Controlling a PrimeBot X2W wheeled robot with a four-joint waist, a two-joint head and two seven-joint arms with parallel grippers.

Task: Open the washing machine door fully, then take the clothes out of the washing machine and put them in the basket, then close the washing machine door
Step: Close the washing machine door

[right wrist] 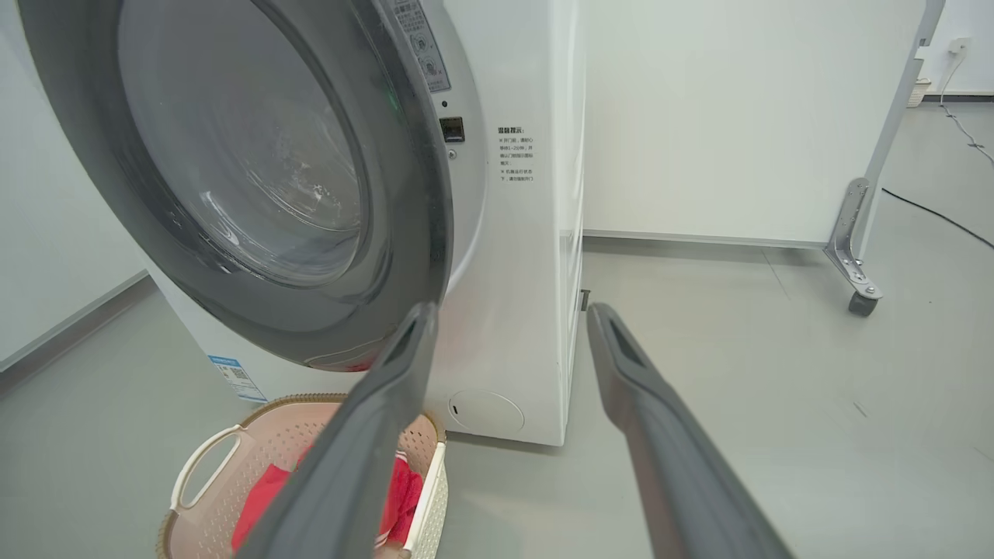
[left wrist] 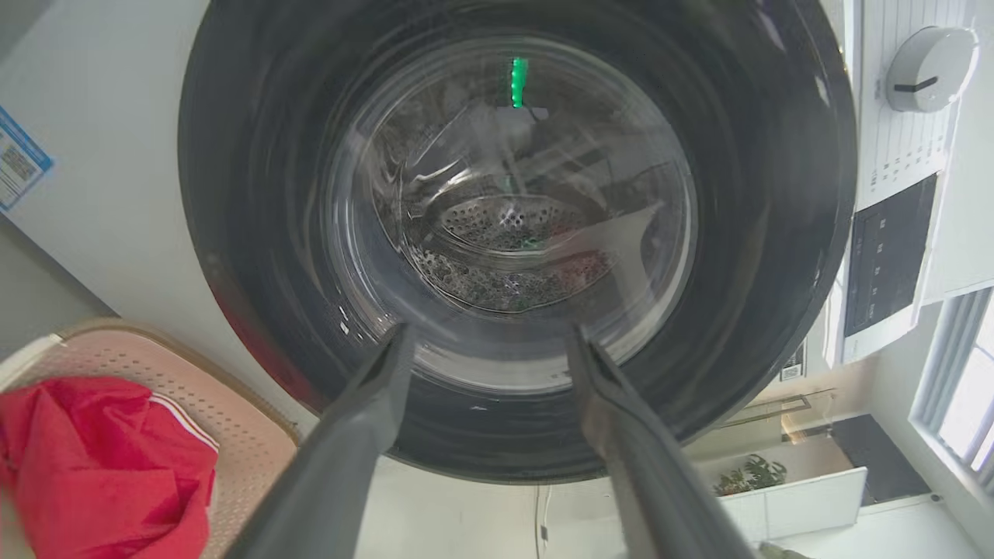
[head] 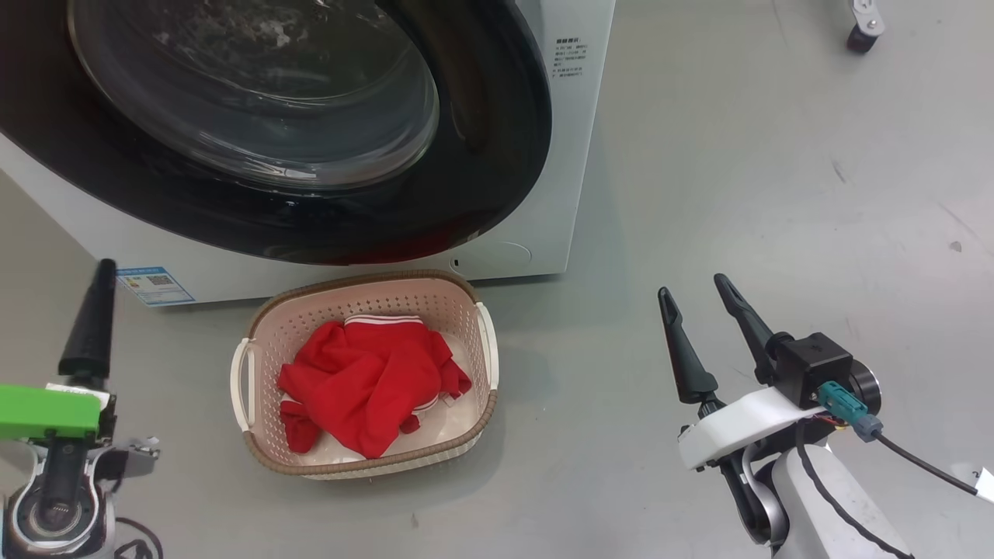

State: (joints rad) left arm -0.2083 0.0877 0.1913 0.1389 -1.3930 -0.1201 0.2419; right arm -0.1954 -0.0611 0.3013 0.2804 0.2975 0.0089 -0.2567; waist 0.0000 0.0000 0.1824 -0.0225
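Note:
The washing machine door [head: 497,155], round and black-rimmed with a glass bowl, stands ajar at the front of the white washing machine [head: 578,116]; it is not latched. The perforated drum shows through the door's glass [left wrist: 512,233]. Below it on the floor stands the cream basket [head: 311,310] with the red clothes [head: 373,380] lying inside. My left gripper [left wrist: 489,332] is open and empty, pointing at the door, left of the basket. My right gripper [head: 693,286] is open and empty above bare floor to the basket's right, well apart from it.
Grey floor stretches to the right of the machine. A caster wheel [right wrist: 858,299] of a metal frame stands at the far right, with a cable [right wrist: 940,217] on the floor behind it. A blue sticker [head: 155,286] marks the machine's lower left front.

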